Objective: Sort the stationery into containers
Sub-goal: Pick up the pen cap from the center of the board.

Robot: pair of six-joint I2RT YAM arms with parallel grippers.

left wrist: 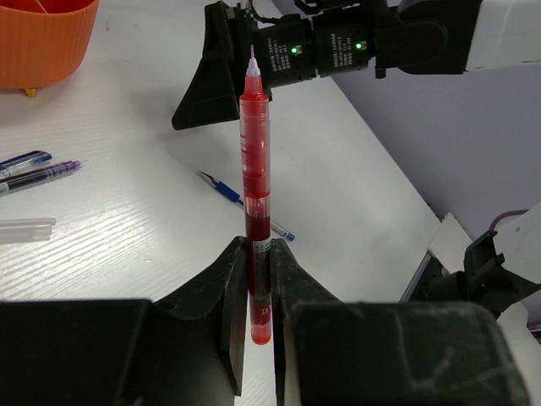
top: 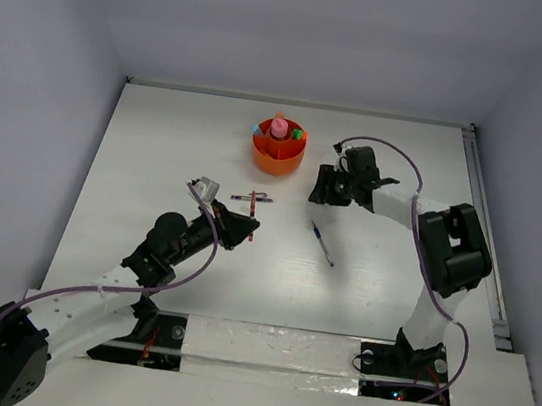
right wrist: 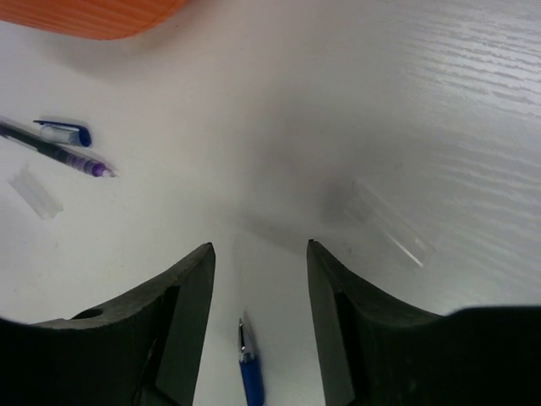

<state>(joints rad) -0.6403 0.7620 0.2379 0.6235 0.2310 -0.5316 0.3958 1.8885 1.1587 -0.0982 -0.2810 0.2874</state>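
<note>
The left gripper [left wrist: 256, 254] is clamped on the lower barrel of the red pen [left wrist: 255, 161]. The pen is off the table [top: 155, 167] and stands upright across the fingers, with its fine tip pointing up.

The cup [top: 274, 166] stands beyond this gripper and a little to its right in the top view, with a dark pen and a blue cap lying on the table between them. In the left wrist view only its orange wall shows, in the upper left corner. The pen's long axis points upward, not into the cup. I judge the next move needs a swing toward the cup and a tip-down tilt, so the pen goes in over the rim and does not land across the dividers.

The right gripper [right wrist: 259, 254] is spread with nothing between its fingers. It hangs just right of the cup and nearer to it than the left one, but the pen is the left arm's to deliver.

A blue pen [top: 323, 243] lies loose on the table below the right gripper (its writing tip shows between the spread fingers in that wrist view) and is not yet sorted.
</note>
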